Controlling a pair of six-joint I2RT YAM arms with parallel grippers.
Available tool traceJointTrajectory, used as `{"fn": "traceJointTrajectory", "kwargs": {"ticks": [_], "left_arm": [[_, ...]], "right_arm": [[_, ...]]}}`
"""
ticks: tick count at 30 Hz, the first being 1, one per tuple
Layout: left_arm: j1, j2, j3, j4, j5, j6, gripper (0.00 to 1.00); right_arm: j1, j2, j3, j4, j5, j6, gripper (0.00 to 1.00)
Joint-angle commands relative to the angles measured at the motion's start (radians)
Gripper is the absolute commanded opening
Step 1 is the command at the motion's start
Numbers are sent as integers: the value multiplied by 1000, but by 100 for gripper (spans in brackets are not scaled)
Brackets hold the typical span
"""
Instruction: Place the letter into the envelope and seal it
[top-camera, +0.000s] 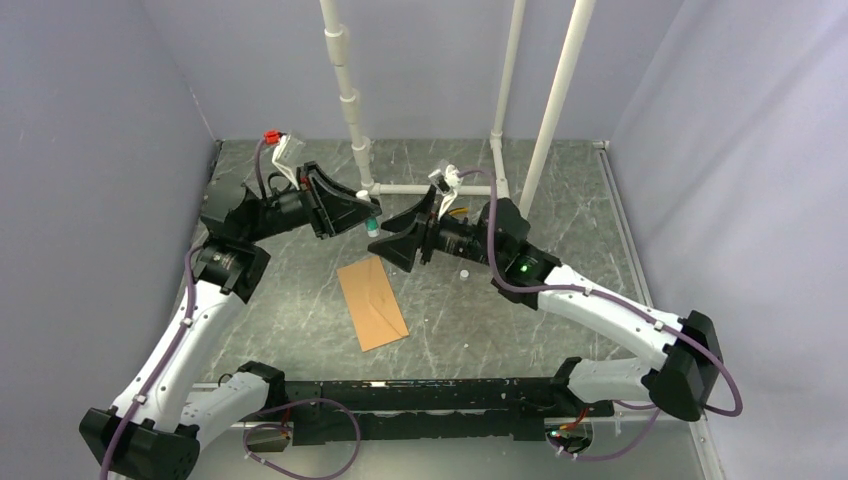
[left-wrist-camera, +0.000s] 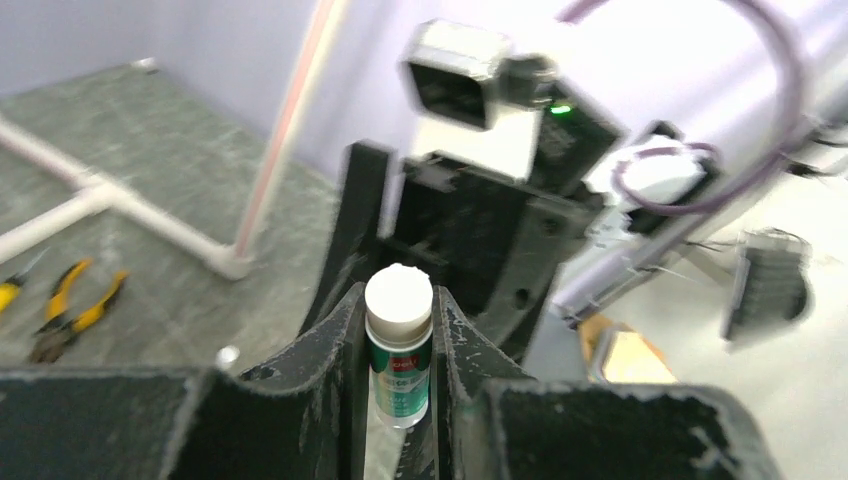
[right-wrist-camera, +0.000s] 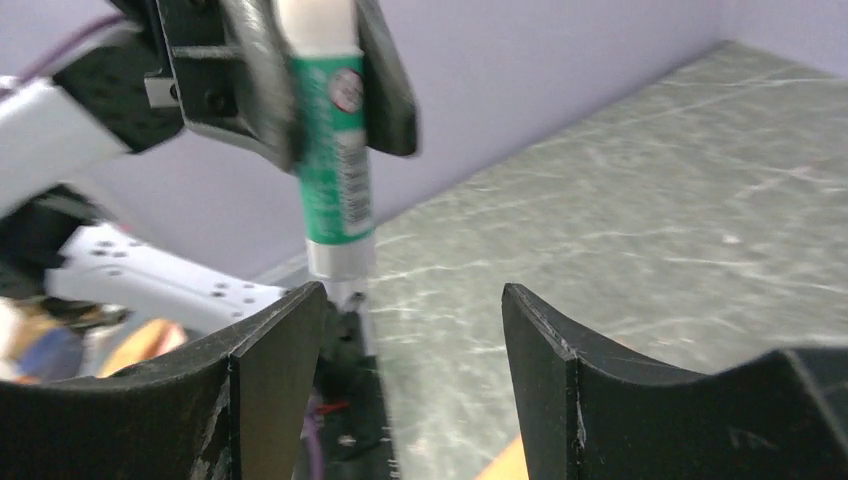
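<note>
Above the table (top-camera: 600, 250), the left gripper (left-wrist-camera: 398, 300) is clamping a glue stick (left-wrist-camera: 399, 350), whose free end is pointing at the right gripper (right-wrist-camera: 410, 300), jaws apart just beside it. The envelope (top-camera: 372, 302) is lying flat beneath both, slanting far-left to near-right; the letter is not showing separately.

Overhead, plus two facing wrist close-ups

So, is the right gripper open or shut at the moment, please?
Open. The right gripper has its fingers wide apart with nothing between them; the glue stick is clamped in the left gripper.
</note>
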Motion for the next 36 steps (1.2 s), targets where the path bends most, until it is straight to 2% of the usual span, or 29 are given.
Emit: {"fn": "traceJointTrajectory", "kwargs": {"ticks": [1,3,11,13,19,29,32,36], "left_arm": [[-1,-18,13,322,242,-229,2],[-1,-29,18,362,251,-263,3],[-2,-72,-15,402,225,-287,3],[-2,-78,-16,385,211,-272,3],[-2,-89,-17,368,182,-258,2],[-2,-103,-23,305,78,-223,2],[-2,-96,-23,310,78,-233,2],[-2,-96,-30,319,70,-247,2]], "right_arm": [[-2,-26,-84,376,-180,275,69],[-1,-31,-112,489,-222,325,69],[0,-2,-71,689,-275,467,63],[1,17,-41,681,-286,487,60],[4,47,-12,636,-286,496,42],[18,53,7,565,-296,445,37],[18,60,23,547,-287,438,30],[18,74,62,478,-273,396,12]]}}
